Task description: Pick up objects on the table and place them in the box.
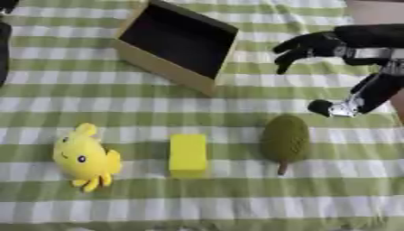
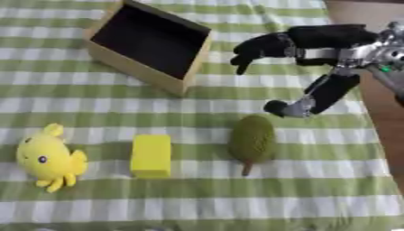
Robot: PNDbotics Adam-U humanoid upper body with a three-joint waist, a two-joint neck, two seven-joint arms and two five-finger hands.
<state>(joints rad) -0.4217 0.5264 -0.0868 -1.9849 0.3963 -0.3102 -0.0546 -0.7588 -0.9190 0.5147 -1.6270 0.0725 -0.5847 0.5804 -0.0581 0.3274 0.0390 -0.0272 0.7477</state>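
A wooden box (image 2: 178,83) with a dark inside stands tilted at the back centre, its opening facing up. In a row near the front lie a yellow plush toy (image 1: 83,158), a yellow block (image 1: 188,154) and a green fuzzy fruit with a brown stem (image 2: 252,139). My right hand (image 2: 315,38) comes in from the right and hovers to the right of the box, above and behind the green fruit. It is open, fingers (image 2: 254,48) drooping toward the box and thumb (image 2: 304,104) spread downward, with nothing in it. A dark piece of my left arm (image 1: 4,49) shows at the left edge.
A green and white checked cloth (image 1: 236,198) covers the whole table. A brown strip (image 2: 387,117) runs along the table's right edge. Open cloth lies between the box and the row of objects.
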